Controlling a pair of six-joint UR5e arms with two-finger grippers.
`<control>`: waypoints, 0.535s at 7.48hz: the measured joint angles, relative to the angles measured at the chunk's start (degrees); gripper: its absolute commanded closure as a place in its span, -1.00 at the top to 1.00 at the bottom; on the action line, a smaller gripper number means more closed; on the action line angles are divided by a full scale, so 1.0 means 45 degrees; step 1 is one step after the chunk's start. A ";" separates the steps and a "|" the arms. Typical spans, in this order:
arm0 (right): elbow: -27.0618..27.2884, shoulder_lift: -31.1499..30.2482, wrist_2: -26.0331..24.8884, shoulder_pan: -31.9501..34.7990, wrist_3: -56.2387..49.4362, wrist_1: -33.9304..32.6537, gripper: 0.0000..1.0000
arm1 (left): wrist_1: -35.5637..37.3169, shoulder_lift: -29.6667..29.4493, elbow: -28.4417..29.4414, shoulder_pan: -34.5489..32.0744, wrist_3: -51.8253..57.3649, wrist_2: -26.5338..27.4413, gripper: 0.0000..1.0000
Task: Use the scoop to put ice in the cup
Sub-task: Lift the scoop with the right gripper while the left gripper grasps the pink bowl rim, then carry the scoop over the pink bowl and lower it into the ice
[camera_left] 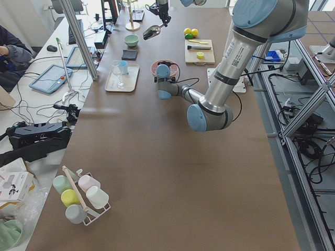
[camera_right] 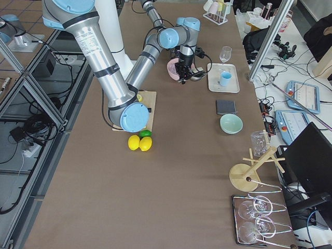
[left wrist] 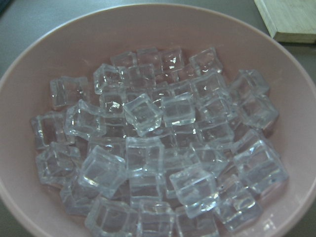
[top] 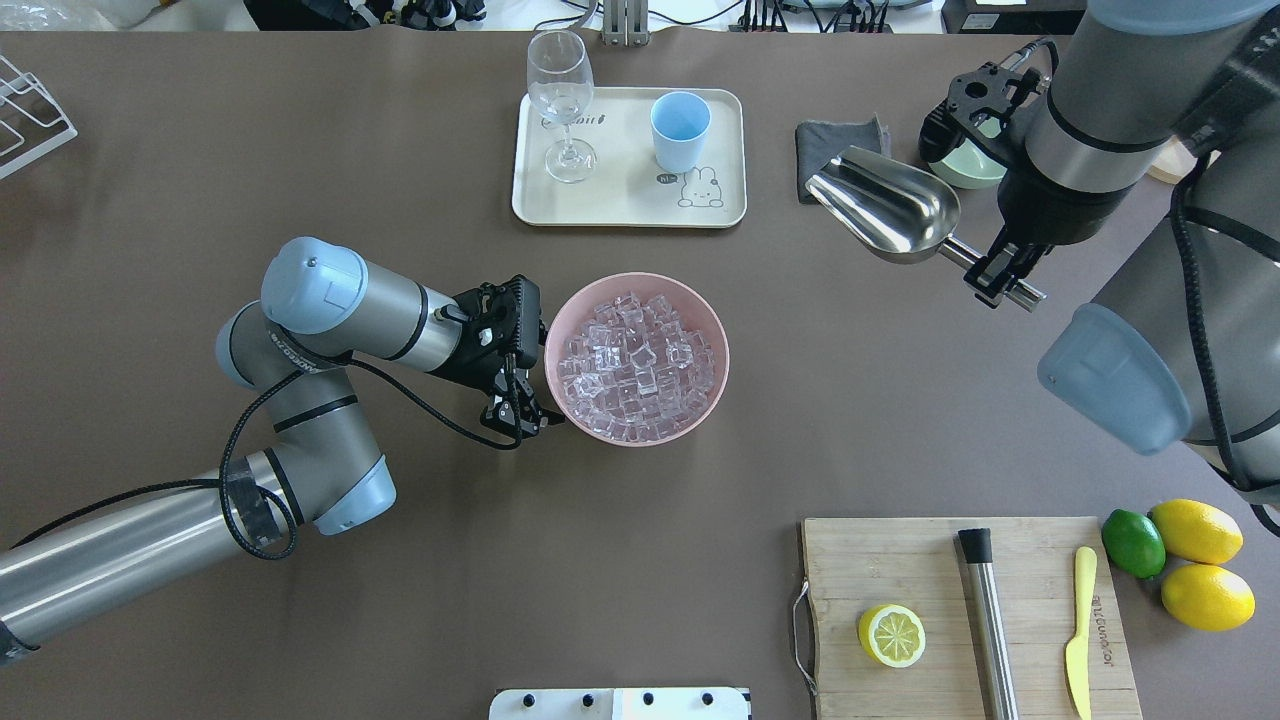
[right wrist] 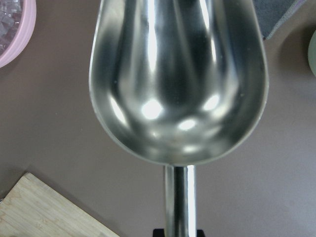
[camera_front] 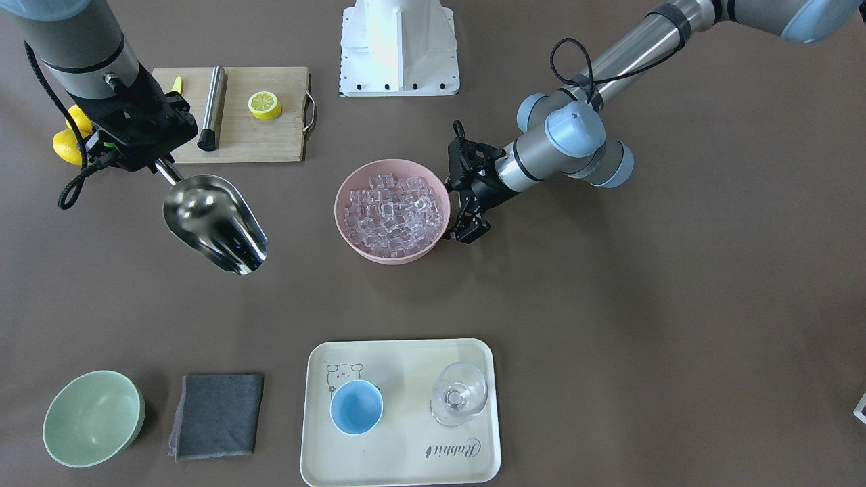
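Observation:
The steel scoop (camera_front: pixel 213 220) is empty and held in the air, to the side of the pink bowl (camera_front: pixel 379 256). My right gripper (camera_front: pixel 159 166) is shut on its rod handle; the trough fills the right wrist view (right wrist: pixel 177 74). The ice (camera_front: pixel 392 213) is a heap of clear cubes in the pink bowl and fills the left wrist view (left wrist: pixel 158 148). My left gripper (top: pixel 520 410) is at the bowl's rim and is open. The light-blue cup (camera_front: pixel 356 406) stands upright and empty on the cream tray (camera_front: pixel 399 365).
A clear stemmed glass (camera_front: pixel 460 396) shares the tray. A pale-green bowl (camera_front: pixel 91 419) and a grey cloth (camera_front: pixel 216 416) lie beside the tray. A wooden board (camera_front: pixel 264 142) holds a lemon half (camera_front: pixel 264 105) and a steel cylinder (camera_front: pixel 213 108).

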 measured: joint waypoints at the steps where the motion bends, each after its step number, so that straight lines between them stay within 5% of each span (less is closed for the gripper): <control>1: 0.0116 -0.0269 -0.0067 -0.0020 -0.1160 0.0002 -1.00 | -0.0006 0.0013 -0.0019 0.0046 0.0000 0.0000 0.95; 4: 0.0504 -0.0719 -0.0754 -0.0042 -0.5161 -0.0307 -1.00 | -0.0012 0.0023 -0.0034 0.0057 -0.0018 0.0000 0.95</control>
